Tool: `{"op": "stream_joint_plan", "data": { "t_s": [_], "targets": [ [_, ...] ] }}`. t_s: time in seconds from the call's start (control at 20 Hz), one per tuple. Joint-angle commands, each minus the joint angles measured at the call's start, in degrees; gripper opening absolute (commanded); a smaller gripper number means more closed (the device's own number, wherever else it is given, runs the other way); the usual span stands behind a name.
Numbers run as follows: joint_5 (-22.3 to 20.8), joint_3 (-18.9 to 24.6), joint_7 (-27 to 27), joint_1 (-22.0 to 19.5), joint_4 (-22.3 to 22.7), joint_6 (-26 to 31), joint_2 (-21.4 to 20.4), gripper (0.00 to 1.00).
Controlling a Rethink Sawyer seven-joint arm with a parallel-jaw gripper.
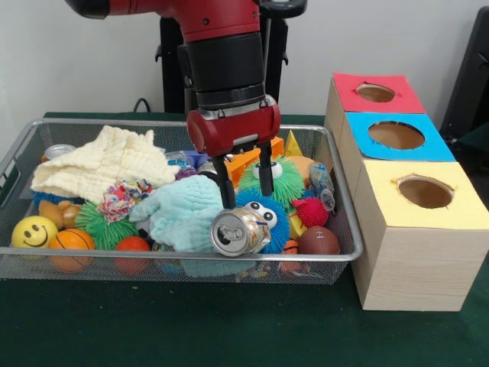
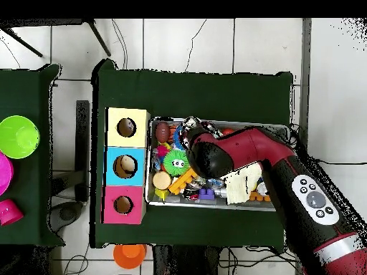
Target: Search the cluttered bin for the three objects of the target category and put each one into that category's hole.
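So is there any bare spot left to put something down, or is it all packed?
The wire basket is crammed edge to edge. The gripper hangs over the mint cloth and can. Bare green table lies in front of the basket and wooden box.

Gripper (image 1: 245, 189) is hanging open-fingered inside the cluttered bin (image 1: 23, 149), tips sitting between mint cloth (image 1: 183, 210) and green fuzzy ball (image 1: 284, 177). Crushed can (image 1: 238, 232) is lying just below, crowding the descent. Yellow-ringed hole (image 1: 425, 192) is standing unobstructed.
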Motion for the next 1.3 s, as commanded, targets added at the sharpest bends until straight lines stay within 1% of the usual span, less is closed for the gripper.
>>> {"op": "stream_joint_plan", "data": {
  "t_s": [0.05,0.15,0.3,0.55,0.85,1.05,1.3],
  "targets": [
    [-5.7,-1.2,-12.2,0.1,-3.7,1.5,2.9,1.00],
    [-6.8,-1.5,-12.1,0.0,-3.9,1.3,3.0,1.00],
    [-7.8,-1.6,-12.6,-0.1,-3.7,1.5,2.1,1.00],
    [-7.8,-1.0,-13.8,-0.6,-3.9,2.6,1.5,1.00],
    [-8.7,-1.1,-12.1,0.1,-4.7,1.9,1.5,1.00],
    [-7.6,-0.5,-12.2,0.0,-3.8,3.1,-0.1,1.00],
    [-7.3,-0.9,-11.3,0.1,-2.1,3.6,-2.5,1.00]
  ]
}}
